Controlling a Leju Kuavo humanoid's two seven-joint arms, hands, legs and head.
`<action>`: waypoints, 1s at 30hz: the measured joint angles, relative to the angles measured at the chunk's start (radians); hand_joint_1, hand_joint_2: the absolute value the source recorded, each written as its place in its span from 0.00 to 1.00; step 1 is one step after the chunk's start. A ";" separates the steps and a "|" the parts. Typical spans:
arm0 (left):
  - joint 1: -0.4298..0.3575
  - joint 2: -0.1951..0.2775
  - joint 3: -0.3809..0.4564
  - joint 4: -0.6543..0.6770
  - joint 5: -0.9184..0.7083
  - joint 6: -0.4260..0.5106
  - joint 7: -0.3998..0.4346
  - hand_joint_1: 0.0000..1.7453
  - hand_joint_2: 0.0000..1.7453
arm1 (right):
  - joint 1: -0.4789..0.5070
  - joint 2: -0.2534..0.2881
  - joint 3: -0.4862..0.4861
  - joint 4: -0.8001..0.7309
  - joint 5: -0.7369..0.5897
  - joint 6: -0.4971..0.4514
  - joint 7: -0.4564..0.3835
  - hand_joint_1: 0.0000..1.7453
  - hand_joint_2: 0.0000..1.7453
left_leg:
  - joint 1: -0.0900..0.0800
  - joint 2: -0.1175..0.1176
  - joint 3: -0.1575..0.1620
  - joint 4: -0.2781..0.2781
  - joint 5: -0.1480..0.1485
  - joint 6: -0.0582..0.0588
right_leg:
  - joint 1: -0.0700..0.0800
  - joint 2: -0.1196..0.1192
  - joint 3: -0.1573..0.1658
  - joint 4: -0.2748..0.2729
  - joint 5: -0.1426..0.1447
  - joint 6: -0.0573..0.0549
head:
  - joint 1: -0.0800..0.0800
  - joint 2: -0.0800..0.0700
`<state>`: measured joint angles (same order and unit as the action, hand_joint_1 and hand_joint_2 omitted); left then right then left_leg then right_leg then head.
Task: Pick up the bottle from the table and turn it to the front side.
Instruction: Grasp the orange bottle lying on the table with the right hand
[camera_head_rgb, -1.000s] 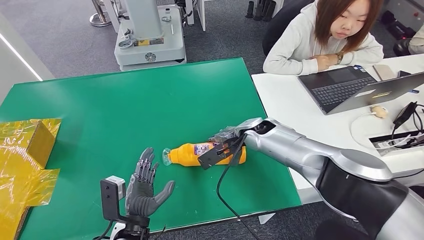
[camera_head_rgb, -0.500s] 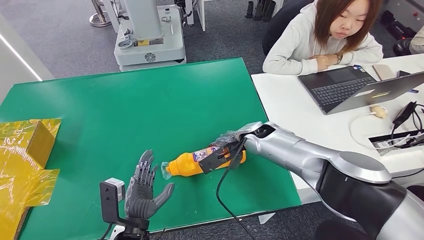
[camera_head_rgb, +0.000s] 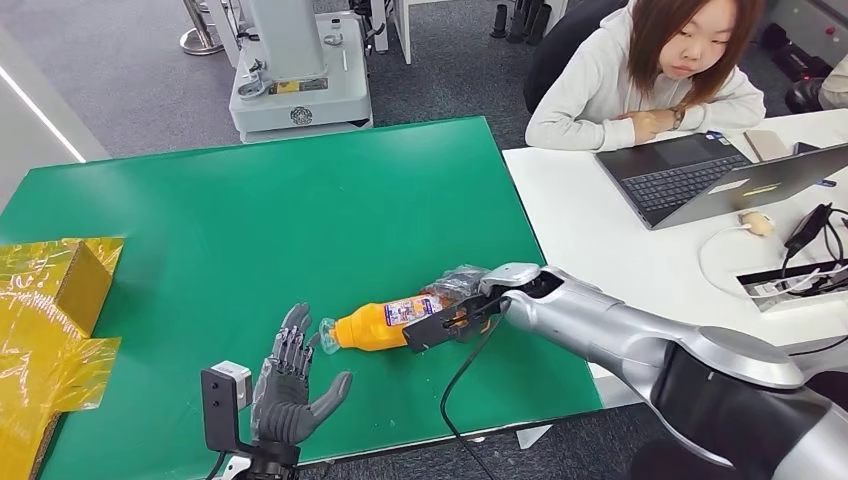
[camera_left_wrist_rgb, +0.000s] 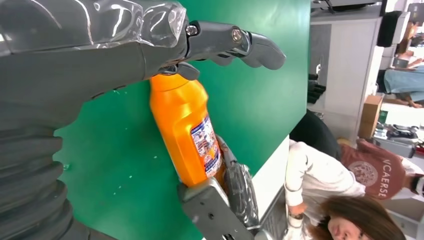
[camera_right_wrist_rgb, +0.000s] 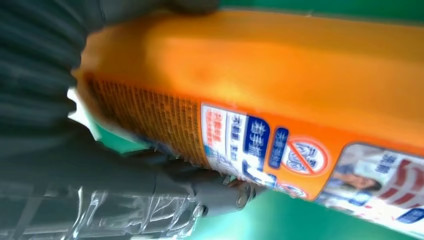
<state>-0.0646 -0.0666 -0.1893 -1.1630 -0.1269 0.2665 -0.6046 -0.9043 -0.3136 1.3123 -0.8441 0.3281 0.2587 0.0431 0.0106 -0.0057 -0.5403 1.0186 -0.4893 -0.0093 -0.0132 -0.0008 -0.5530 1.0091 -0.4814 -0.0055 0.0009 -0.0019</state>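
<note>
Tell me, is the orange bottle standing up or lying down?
Lying down. The orange bottle lies sideways over the green table, its base gripped by the right hand.

Right arm (camera_head_rgb: 640, 335) is reaching in from the lower right, forearm stretched low toward the middle of the green table (camera_head_rgb: 250, 220). Right hand (camera_head_rgb: 455, 300) is gripping the base end of the orange bottle (camera_head_rgb: 385, 322), fingers (camera_right_wrist_rgb: 220, 192) wrapping under its labelled side. Bottle is lying slanted, cap end pointing toward the left hand (camera_head_rgb: 290, 385). Left hand is raised at the near table edge, palm down, fingers spread and pointing forward, thumb out to the side, holding nothing. Its fingertips (camera_left_wrist_rgb: 260, 50) are hovering near the bottle's cap; contact unclear.
</note>
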 joint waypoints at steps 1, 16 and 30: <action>0.001 0.000 0.001 -0.002 -0.003 -0.001 0.000 0.00 1.00 | 0.021 -0.008 -0.028 -0.010 -0.041 -0.003 -0.013 1.00 1.00 | 0.000 0.000 0.000 0.000 0.000 0.000 | 0.000 0.000 0.000 0.000 0.000 0.000 | 0.000 0.000; 0.003 0.001 0.008 -0.005 -0.010 0.019 -0.003 0.00 1.00 | 0.288 -0.035 -0.348 -0.085 -0.364 -0.019 -0.180 1.00 1.00 | 0.000 0.000 0.000 0.000 0.000 0.000 | 0.000 0.000 0.000 0.000 0.001 0.000 | 0.000 0.000; 0.018 0.000 0.003 -0.018 -0.016 0.035 -0.001 0.00 1.00 | 0.744 0.091 -0.691 -0.296 -0.515 -0.132 -0.323 1.00 1.00 | 0.000 -0.001 -0.006 0.000 0.000 0.000 | 0.000 -0.001 -0.005 0.000 -0.001 0.001 | 0.000 0.000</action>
<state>-0.0462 -0.0669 -0.1859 -1.1810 -0.1425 0.3011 -0.6052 -0.1600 -0.2231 0.6214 -1.1402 -0.1865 0.1271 -0.2803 0.0108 -0.0068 -0.5459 1.0182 -0.4895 -0.0092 -0.0128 -0.0017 -0.5581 1.0092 -0.4821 -0.0047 0.0010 -0.0019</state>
